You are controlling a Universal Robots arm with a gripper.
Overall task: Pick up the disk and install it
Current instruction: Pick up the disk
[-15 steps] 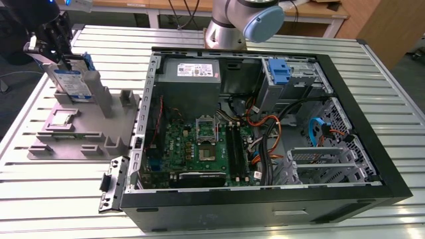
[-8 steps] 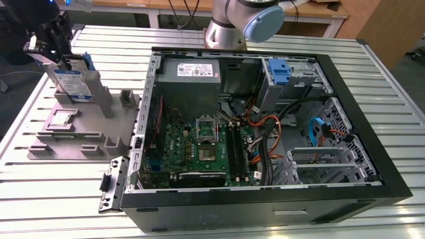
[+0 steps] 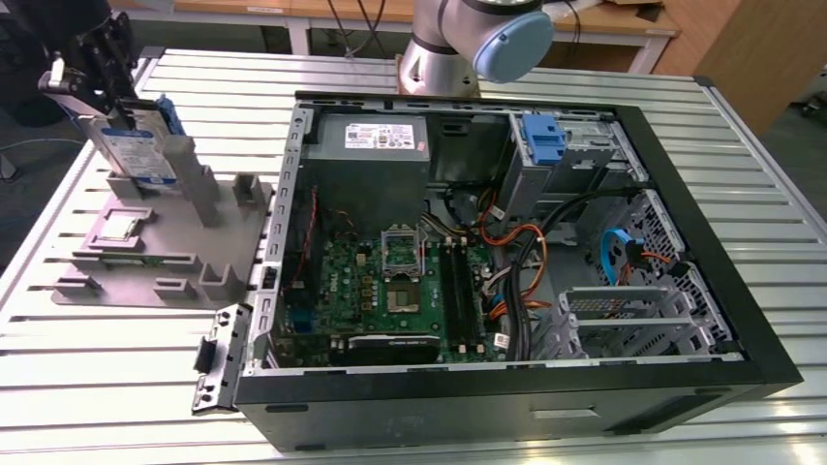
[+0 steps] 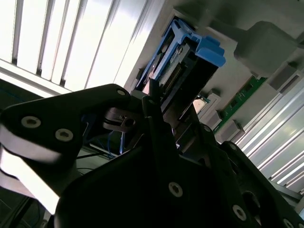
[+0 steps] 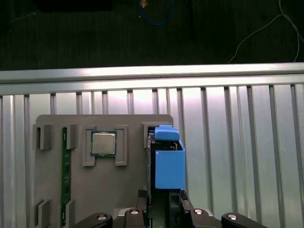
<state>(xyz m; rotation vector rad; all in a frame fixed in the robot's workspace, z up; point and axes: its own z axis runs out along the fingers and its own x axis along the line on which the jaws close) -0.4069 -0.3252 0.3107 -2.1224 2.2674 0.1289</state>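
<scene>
The disk (image 3: 137,150), silver with a blue-and-white label and a blue carrier frame, stands on edge in the grey holder block (image 3: 155,257) at the exterior view's left. My gripper (image 3: 111,108) reaches down onto its upper end. In the first wrist view the blue carrier (image 5: 167,161) sits between my two black fingers (image 5: 142,197), which press against both of its sides. In the second wrist view the disk (image 4: 176,57) runs away from my gripper (image 4: 166,102), a fingertip lying on its edge. The gripper is shut on the disk, whose lower end rests in the holder's slot.
The open computer case (image 3: 723,291) lies to the exterior view's right of the holder, with a motherboard (image 3: 387,291), a bare blue bracket (image 3: 545,138) in a bay and a metal cage (image 3: 633,315). A processor chip (image 5: 103,143) and a green memory stick (image 5: 64,175) sit in the holder.
</scene>
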